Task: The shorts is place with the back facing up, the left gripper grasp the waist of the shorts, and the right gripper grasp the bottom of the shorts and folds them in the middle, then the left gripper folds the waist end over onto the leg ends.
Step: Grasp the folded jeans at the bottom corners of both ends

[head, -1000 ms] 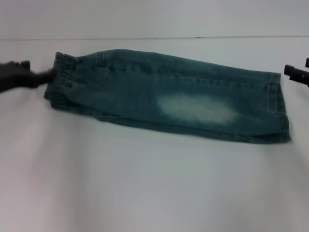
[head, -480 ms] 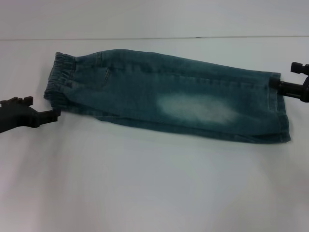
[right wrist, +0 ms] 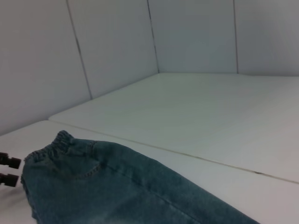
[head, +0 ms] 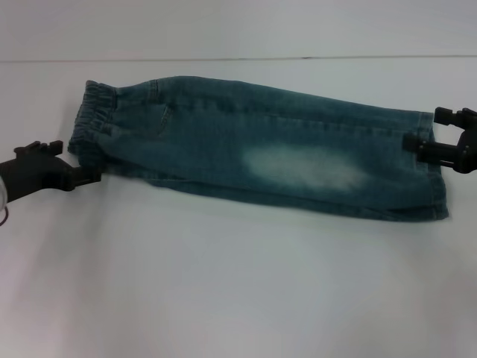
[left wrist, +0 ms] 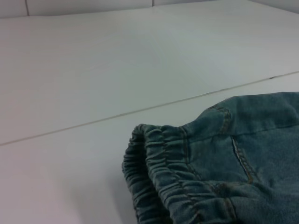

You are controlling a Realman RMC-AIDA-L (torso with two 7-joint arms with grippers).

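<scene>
Surface: white table, pale panelled wall behind; shorts lie on it lengthwise across the head view, already folded in the middle into one narrow strip.
Waist: elastic band at the robot's left end, gathered, back pocket seam showing just inboard.
Hems: leg ends at the right end, stacked flat.
Left gripper: low at the near corner of the waist, fingers apart, one tip at the cloth edge; not yet closed on anything.
Right gripper: at the far corner of the hems, fingers apart, straddling the edge, nothing pinched.
Step in hand (judgement): left gripper taking the waist for the second fold.
Doing it well: bite both denim layers at the band, not just the top one; lift only enough to clear the strip, carry the waist straight along it and lay band on hems, edges square.
Risk: a one-layer grip would peel the first fold open.
</scene>
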